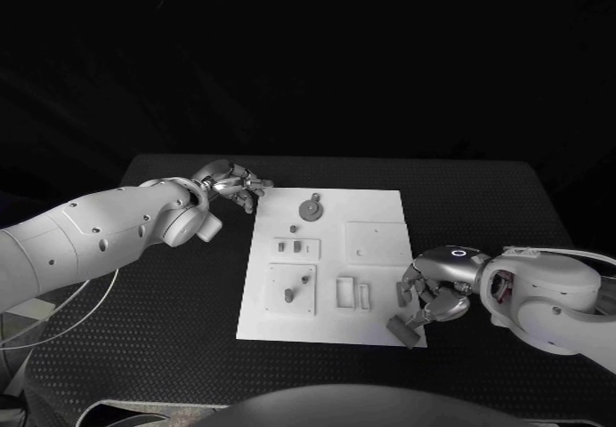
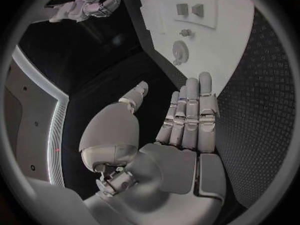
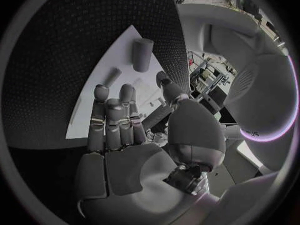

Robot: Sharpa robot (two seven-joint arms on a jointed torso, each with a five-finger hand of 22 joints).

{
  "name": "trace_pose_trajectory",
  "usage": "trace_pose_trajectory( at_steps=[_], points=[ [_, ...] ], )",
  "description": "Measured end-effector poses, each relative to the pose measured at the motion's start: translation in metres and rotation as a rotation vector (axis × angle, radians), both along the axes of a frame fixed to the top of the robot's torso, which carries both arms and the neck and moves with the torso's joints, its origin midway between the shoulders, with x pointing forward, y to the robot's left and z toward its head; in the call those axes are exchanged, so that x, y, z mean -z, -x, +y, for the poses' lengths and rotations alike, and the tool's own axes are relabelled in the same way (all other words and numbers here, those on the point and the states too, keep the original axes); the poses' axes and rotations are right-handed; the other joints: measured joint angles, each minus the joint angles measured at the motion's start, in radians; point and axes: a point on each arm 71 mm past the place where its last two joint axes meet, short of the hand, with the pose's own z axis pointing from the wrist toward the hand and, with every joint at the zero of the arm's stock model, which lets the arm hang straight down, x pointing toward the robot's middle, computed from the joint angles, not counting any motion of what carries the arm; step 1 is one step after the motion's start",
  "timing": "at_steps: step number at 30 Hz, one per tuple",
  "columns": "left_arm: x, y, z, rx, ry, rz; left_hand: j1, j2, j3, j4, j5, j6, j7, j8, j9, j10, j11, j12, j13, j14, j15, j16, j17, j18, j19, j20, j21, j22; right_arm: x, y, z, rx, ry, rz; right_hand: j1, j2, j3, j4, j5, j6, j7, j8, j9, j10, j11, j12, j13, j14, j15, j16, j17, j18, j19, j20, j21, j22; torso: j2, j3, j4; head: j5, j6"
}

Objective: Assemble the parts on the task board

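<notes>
Two hands in play, neither holding a part as far as you can see. Your right hand (image 1: 430, 292) sits at the right edge of the task board (image 1: 379, 218), toward its near corner, fingers loosely curled and apart with nothing between them; in the right wrist view the palm is open and the fingers (image 3: 112, 120) lie straight. Just beside it, on the near right corner of the board, lies a loose grey part (image 1: 404, 331), a short cylinder whose long axis runs roughly from the corner in toward the board. That part is below and slightly inward of your right hand, close to the fingertips, maybe touching, can't tell. Your left hand (image 1: 231, 189) hovers off the far left corner of the board, over the table (image 1: 167, 356), fingers extended and empty in the left wrist view, well apart from the loose part. Near it on the board is a round disc piece (image 1: 310, 208), seated or loose unclear. Right hand is clearly the nearer one for the cylinder; likely next move is closing on it across its short axis.
</notes>
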Motion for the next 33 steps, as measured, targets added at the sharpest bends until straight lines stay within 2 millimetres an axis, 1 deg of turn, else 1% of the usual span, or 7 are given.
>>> trace_pose_trajectory(
  at_steps=[4,7,11,13,16,23,33],
  points=[
    [0.000,0.000,0.000,0.000,-0.001,0.000,0.000,0.000,0.000,0.000,0.000,0.000,0.000,0.000,0.000,0.000,0.000,0.000,0.000,0.000,0.000,-0.002,0.000,0.000,0.000,0.000,0.000,0.000,0.006,0.002,-0.002,0.002,0.028,0.003,-0.048,-0.021,0.004,0.045,0.000,0.029,-0.009,0.009,0.003,0.016,-0.012,0.041,0.027,0.008,-0.012,0.008,-0.002,-0.001,0.013,-0.013,0.000,0.000,0.000,0.0006,-0.0012,-0.006,0.001],
    [0.001,0.000,0.000,0.001,-0.001,0.000,0.000,0.000,0.000,0.000,0.000,0.000,0.000,0.000,0.000,0.001,-0.001,0.000,-0.001,0.000,0.000,-0.002,0.000,0.000,0.000,0.000,0.000,0.000,0.014,0.007,-0.002,-0.002,0.045,0.012,-0.061,-0.024,0.001,0.054,0.000,0.038,-0.019,0.014,0.005,0.020,-0.016,0.058,0.038,0.016,-0.021,0.015,-0.002,-0.002,0.018,-0.018,0.000,0.000,0.000,0.0001,-0.0013,-0.010,0.000],
    [0.001,0.000,0.001,0.001,0.000,0.000,0.000,0.000,0.000,0.000,0.000,0.000,0.000,0.000,0.000,0.002,-0.001,0.000,-0.001,0.000,0.000,-0.002,0.000,0.000,0.000,0.000,0.000,0.000,0.024,0.013,0.003,-0.017,0.056,0.024,-0.065,-0.028,0.004,0.063,0.000,0.056,-0.025,0.020,0.008,0.025,-0.021,0.076,0.050,0.024,-0.029,0.024,-0.002,-0.002,0.027,-0.026,0.007,0.000,0.000,0.0000,-0.0016,-0.014,-0.001],
    [0.001,0.000,0.001,0.001,0.000,0.000,0.000,0.000,0.000,0.000,0.000,0.000,0.000,0.000,0.000,0.002,-0.002,0.000,-0.001,0.000,0.000,-0.002,0.000,0.000,0.000,0.000,0.000,0.000,0.029,0.015,0.006,-0.026,0.060,0.027,-0.069,-0.024,0.004,0.064,0.000,0.060,-0.027,0.020,0.008,0.028,-0.025,0.076,0.053,0.028,-0.032,0.025,-0.002,-0.002,0.034,-0.026,0.008,0.000,0.000,-0.0002,-0.0016,-0.015,-0.001],
    [0.001,0.001,0.001,0.001,0.000,0.000,0.000,0.000,0.000,0.000,0.000,0.000,0.000,0.000,0.000,0.002,-0.002,0.000,-0.001,0.000,0.000,-0.002,0.001,0.000,0.000,0.000,0.000,0.000,0.036,0.018,0.011,-0.039,0.067,0.031,-0.076,-0.030,0.005,0.072,0.000,0.064,-0.030,0.021,0.009,0.028,-0.025,0.081,0.054,0.028,-0.032,0.029,-0.002,-0.002,0.034,-0.027,0.008,0.000,0.000,-0.0006,-0.0015,-0.017,0.000],
    [0.001,0.001,0.003,0.000,-0.001,0.000,0.000,0.000,0.000,0.000,0.000,0.000,0.000,0.000,0.000,0.002,-0.002,0.000,-0.001,-0.001,0.001,-0.002,0.001,0.000,0.000,0.000,0.000,0.000,0.050,0.023,0.016,-0.059,0.082,0.033,-0.075,-0.030,0.003,0.075,0.000,0.066,-0.032,0.021,0.009,0.032,-0.028,0.085,0.056,0.032,-0.035,0.029,-0.002,-0.002,0.037,-0.030,0.012,0.000,0.000,-0.0019,0.0006,-0.020,0.001],
    [0.001,0.001,0.006,-0.003,-0.002,0.002,0.000,0.000,-0.001,-0.001,0.000,0.000,0.000,0.000,0.000,0.002,-0.002,0.000,-0.001,-0.001,0.001,-0.002,0.000,0.000,0.000,0.000,0.000,0.000,0.053,0.020,0.024,-0.098,0.111,-0.042,-0.075,-0.030,0.004,0.071,0.000,0.073,-0.032,0.021,0.010,0.032,-0.028,0.089,0.060,0.033,-0.034,0.036,-0.002,-0.003,0.041,-0.033,0.012,0.000,0.000,-0.0026,0.0021,-0.019,-0.002]
  ],
)
